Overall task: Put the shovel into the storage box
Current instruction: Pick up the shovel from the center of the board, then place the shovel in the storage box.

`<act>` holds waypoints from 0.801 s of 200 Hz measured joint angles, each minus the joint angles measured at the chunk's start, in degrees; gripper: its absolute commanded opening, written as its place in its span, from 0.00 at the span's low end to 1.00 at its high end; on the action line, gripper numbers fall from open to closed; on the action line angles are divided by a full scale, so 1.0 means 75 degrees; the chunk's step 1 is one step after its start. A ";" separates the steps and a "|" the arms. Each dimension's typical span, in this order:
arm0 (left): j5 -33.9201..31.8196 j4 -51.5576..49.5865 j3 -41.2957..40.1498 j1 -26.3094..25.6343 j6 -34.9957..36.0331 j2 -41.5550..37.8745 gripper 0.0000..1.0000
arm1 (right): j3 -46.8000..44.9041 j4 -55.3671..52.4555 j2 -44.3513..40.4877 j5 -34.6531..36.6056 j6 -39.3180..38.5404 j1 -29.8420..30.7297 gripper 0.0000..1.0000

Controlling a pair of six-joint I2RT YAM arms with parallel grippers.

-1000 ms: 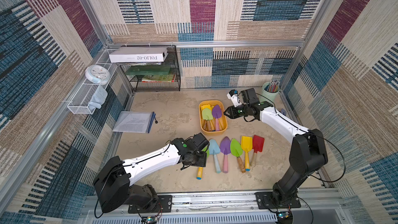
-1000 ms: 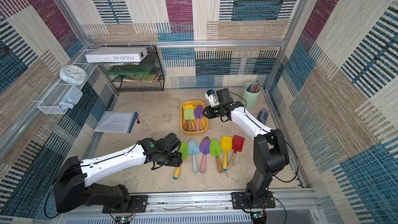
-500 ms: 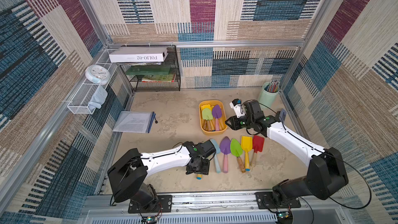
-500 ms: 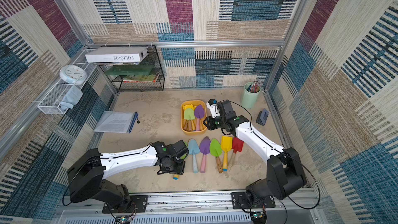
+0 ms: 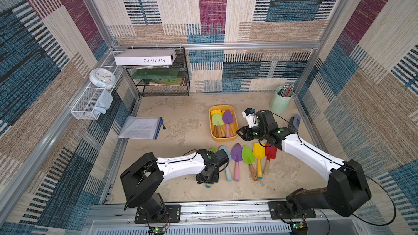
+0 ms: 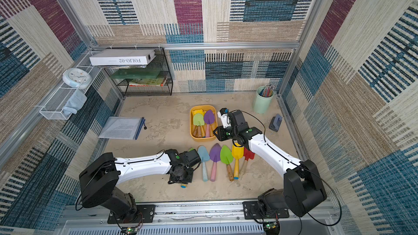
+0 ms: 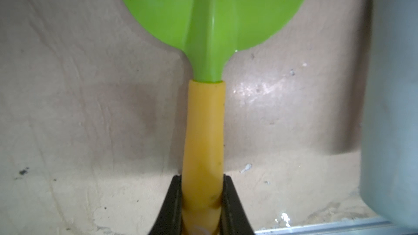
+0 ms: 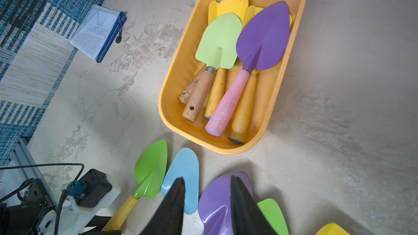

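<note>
The left gripper (image 7: 202, 178) is closed on the yellow handle of the green shovel (image 7: 205, 109). One black finger presses on each side of the handle, near its free end. I think this place is chosen because the handle is narrow and round and fits between the fingers, while the blade is too wide and flat for them. The shovel appears to lie flat on the desk (image 5: 181, 120), and I cannot see any lift yet.

This shovel is the left end of a row near the front edge of the desk. Its blade points to the back edge and its handle to the front. The light blue shovel (image 7: 393, 109) lies just beside it, so a straight lift seems safer to me than a pull to the side.

The storage box (image 8: 181, 71) sits just behind the row, toward the right half of the desk. Several shovels lie in it already, among them a pale green one (image 8: 218, 41) and a purple one (image 8: 263, 37), blades to the back and handles to the front. The shovels of the row lie the same way, so the held shovel probably needs little turning.

The right gripper (image 8: 207, 178) hangs beside the front right corner of the box, above the blades of the row. Its jaws stand partly apart and hold nothing. In my judgement it waits there, and the left arm should take care not to meet it.
</note>
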 measured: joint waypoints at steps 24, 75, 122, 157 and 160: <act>-0.0154 -0.0099 0.0082 -0.0015 -0.0055 -0.0210 0.00 | -0.0012 0.0082 -0.0055 -0.0006 0.0035 0.0026 0.37; -0.0562 -0.0606 0.0539 -0.0015 0.0026 -0.1070 0.00 | -0.0093 0.0382 -0.0038 -0.0434 0.0204 0.0047 0.40; -0.0909 -0.0933 0.1201 0.0035 0.0466 -0.1209 0.00 | -0.0122 0.0970 0.0146 -0.1186 0.0516 0.0152 0.47; -0.1128 -0.1014 0.1929 0.0274 0.0915 -0.0737 0.00 | -0.0073 0.1271 0.0262 -0.1469 0.0711 0.0358 0.48; -0.1142 -0.1017 0.1976 0.0294 0.0950 -0.0705 0.00 | -0.0064 0.1297 0.0271 -0.1486 0.0726 0.0376 0.48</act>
